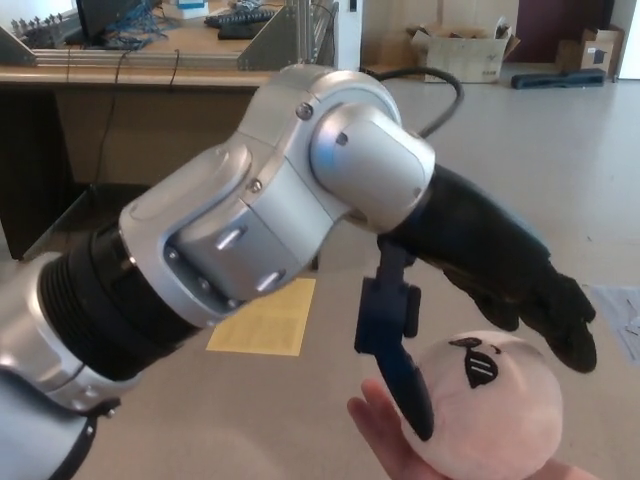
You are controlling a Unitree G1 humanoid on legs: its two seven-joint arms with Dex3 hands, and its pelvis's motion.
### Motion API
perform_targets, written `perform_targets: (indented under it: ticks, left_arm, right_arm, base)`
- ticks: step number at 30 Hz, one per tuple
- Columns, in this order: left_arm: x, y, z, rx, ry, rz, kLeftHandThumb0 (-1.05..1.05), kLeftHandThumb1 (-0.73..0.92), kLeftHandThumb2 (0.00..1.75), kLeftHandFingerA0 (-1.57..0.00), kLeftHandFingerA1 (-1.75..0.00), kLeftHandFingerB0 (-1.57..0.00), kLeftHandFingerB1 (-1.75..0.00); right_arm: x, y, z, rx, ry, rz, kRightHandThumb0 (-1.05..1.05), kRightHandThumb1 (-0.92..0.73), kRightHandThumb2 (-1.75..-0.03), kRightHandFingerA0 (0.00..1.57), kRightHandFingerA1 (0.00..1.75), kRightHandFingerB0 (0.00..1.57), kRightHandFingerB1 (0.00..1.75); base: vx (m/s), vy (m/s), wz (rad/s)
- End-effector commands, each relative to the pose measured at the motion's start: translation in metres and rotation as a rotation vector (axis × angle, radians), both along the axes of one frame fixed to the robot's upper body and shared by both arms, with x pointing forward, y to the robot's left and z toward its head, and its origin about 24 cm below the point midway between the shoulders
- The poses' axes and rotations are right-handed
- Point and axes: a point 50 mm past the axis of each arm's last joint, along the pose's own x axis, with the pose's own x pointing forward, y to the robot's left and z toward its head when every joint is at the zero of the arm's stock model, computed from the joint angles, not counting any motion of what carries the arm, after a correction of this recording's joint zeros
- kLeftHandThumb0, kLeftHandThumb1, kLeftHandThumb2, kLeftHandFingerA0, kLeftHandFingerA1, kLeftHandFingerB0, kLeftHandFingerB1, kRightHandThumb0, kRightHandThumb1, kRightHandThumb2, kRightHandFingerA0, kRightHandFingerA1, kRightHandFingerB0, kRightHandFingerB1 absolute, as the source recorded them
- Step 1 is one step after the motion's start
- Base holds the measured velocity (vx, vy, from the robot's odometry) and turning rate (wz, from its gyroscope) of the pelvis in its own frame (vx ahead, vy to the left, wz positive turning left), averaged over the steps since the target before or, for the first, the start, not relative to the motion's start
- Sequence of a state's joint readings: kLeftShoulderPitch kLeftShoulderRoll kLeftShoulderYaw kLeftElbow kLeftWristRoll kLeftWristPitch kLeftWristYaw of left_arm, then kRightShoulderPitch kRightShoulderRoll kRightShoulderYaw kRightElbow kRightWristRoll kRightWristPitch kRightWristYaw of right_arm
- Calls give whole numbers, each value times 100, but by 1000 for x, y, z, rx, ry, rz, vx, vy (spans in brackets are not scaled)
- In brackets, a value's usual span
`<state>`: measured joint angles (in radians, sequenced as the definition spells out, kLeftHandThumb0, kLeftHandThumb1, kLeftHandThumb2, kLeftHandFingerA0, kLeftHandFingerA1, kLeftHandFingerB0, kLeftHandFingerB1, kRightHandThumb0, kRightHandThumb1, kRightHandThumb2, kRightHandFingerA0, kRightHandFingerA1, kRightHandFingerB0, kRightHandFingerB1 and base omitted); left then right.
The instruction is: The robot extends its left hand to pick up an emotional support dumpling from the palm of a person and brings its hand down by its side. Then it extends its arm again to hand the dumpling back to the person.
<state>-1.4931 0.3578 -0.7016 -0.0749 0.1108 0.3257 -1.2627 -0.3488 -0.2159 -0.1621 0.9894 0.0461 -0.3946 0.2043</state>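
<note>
A pale pink plush dumpling (485, 405) with a small black drawn face rests on a person's palm (385, 435) at the bottom right of the head view. My left hand (480, 290) hangs just over it, open, its fingers spread around the top. The thumb (400, 375) reaches down along the dumpling's left side and looks to touch it. The two thick fingers (560, 315) curl over its upper right, with a little gap showing. My silver left arm (250, 230) fills the picture's middle and left. My right hand does not show.
A yellow sheet (265, 315) lies on the floor below my arm. A wooden desk (120, 75) with cables and equipment stands at the back left. Cardboard boxes (465, 50) sit on the floor at the far back right. Some papers (620, 310) lie at the right edge.
</note>
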Motion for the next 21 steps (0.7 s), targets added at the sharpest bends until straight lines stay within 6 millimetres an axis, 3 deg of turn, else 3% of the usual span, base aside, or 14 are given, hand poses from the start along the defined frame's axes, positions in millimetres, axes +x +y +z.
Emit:
perform_targets:
  ticks: [1,4,5,7,8,9,10,11,12,17,18,19,20,21]
  left_arm:
    - [3,2,-11,38,-4,27,-67,38,86,-1,-28,-2,-21]
    - [6,3,-19,48,38,50,-84,34,72,-7,-30,-2,-20]
    - [7,3,-23,51,63,64,-83,37,67,-7,-33,-6,-23]
    - [8,4,-25,52,72,70,-83,37,67,-7,-33,-6,-23]
    - [9,3,-28,58,84,73,-79,43,54,-14,-34,-1,-27]
    - [10,3,-30,63,93,74,-79,43,54,-14,-34,-1,-27]
    - [11,3,-35,66,118,75,-35,4,75,0,-49,0,-50]
    - [11,3,-38,65,130,74,-35,4,75,0,-49,0,-50]
    - [12,3,-40,65,147,77,-54,32,79,-1,-41,0,-34]
    - [12,4,-42,65,167,83,-54,32,79,-1,-41,0,-34]
    - [12,4,-44,77,166,76,-69,41,54,-49,-47,-13,-27]
    - [11,4,-46,86,166,71,-69,41,54,-49,-47,-13,-27]
    - [11,7,-50,68,158,56,-44,49,55,-71,-60,-30,-30]
    - [11,8,-51,61,156,53,-44,49,55,-71,-60,-30,-30]
  right_arm:
    - [1,-5,4,-25,-6,-9,-45,-59,-61,78,50,64,43]
    - [1,-6,4,-88,22,-7,-44,-67,-60,97,70,69,45]
    - [1,-6,7,-169,15,44,-47,-71,-61,86,74,74,50]
    - [0,-6,7,-203,12,67,-47,-71,-61,86,74,74,50]
    - [1,-6,8,-190,10,67,-55,-67,-61,64,48,64,43]
    - [2,-6,9,-180,8,68,-55,-67,-61,64,48,64,43]
    - [3,-5,10,-167,2,82,-55,-71,-61,76,49,56,38]
    - [3,-5,11,-166,-1,92,-55,-71,-61,76,49,56,38]
    - [3,-4,11,-146,-6,93,-52,-73,-62,71,50,50,37]
    - [3,-3,11,-117,-10,89,-52,-73,-62,71,50,50,37]
    - [1,-3,11,-66,-37,92,-60,-65,-58,45,40,37,31]
    - [-1,-3,11,-29,-58,93,-60,-65,-58,45,40,37,31]
    - [-1,-4,10,40,-77,67,-49,-47,-79,59,62,31,45]
    - [-1,-4,9,51,-76,60,-49,-47,-79,59,62,31,45]
  base:
    - [0,0,0]
    - [0,0,0]
    - [0,0,0]
    - [0,0,0]
    - [0,0,0]
    - [0,0,0]
    - [0,0,0]
    - [0,0,0]
    - [0,0,0]
    - [0,0,0]
    - [0,0,0]
    - [0,0,0]
    - [0,0,0]
    - [0,0,0]
